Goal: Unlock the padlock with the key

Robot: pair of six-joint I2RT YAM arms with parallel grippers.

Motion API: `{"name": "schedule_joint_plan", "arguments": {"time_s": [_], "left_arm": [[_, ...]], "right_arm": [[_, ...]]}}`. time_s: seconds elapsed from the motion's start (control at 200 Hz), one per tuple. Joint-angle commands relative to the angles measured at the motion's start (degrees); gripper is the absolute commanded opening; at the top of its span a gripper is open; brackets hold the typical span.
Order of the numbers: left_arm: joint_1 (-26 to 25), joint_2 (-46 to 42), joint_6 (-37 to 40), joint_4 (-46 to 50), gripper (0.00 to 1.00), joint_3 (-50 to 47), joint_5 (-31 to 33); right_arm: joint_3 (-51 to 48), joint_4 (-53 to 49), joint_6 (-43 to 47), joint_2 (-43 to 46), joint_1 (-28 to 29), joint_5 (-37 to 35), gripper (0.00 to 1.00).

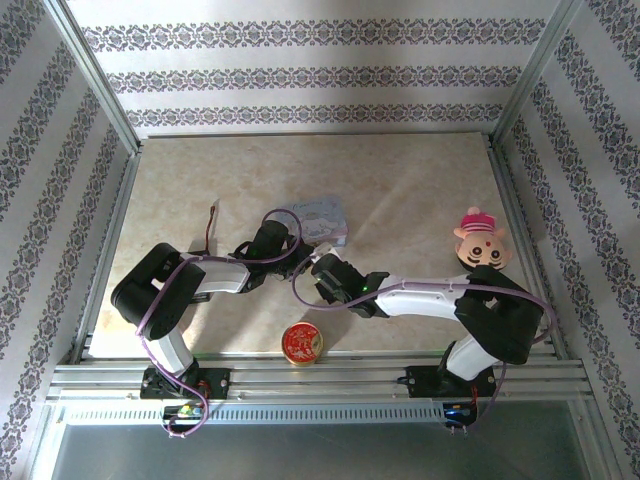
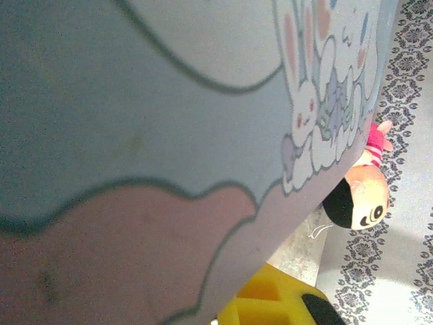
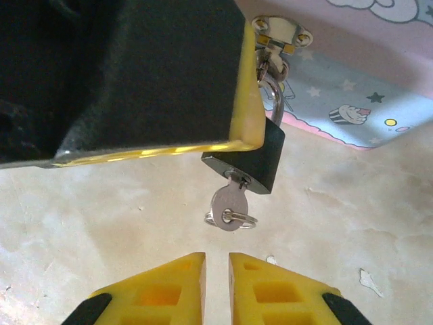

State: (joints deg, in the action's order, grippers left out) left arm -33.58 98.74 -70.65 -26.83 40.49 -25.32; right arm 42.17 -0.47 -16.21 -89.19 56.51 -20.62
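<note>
Padlock [image 3: 252,154] hangs from the hasp [image 3: 281,34] on the box [image 3: 352,101], key [image 3: 230,202] stuck in its bottom. My right gripper [image 3: 216,261] sits just under that, pinched nearly closed on nothing. Left gripper [image 1: 283,232] is up against the box, can't tell if it's gripping.

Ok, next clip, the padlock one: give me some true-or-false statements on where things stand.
1. The key is in the keyhole of the padlock. True.
2. The right gripper has hold of the key. False: in the right wrist view its fingertips stop short of the key, close together with nothing between them.
3. The padlock hangs from the metal clasp on the blue box. True.
4. The red tin sits on top of the box. False: it stands on the table near the front edge, between the two arm bases.
</note>
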Motion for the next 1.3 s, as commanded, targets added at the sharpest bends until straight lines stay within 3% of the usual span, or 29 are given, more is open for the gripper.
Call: {"name": "schedule_joint_plan", "arguments": {"time_s": [0.0,0.87,1.074,1.294], "left_arm": [[0.4,2.0,-3.0,4.1,0.00,-2.0,-4.0],[0.4,2.0,-2.2,5.6,0.00,-1.0,-5.2],[0.4,1.5,-1.9,6.2,0.00,-0.8,-5.2],[0.4,1.1,-1.9,6.4,0.00,-0.9,-5.0]], "right_arm": [[-0.9,0.5,0.7,0.7,0.2,-1.8,0.16],[5.4,4.1,5.5,-7.3,-1.7,-2.2,0.15],[5.6,4.0,7.4,-7.4,-1.8,-1.5,0.25],[5.4,3.5,6.5,-7.6,-3.0,-1.9,0.12]]}}
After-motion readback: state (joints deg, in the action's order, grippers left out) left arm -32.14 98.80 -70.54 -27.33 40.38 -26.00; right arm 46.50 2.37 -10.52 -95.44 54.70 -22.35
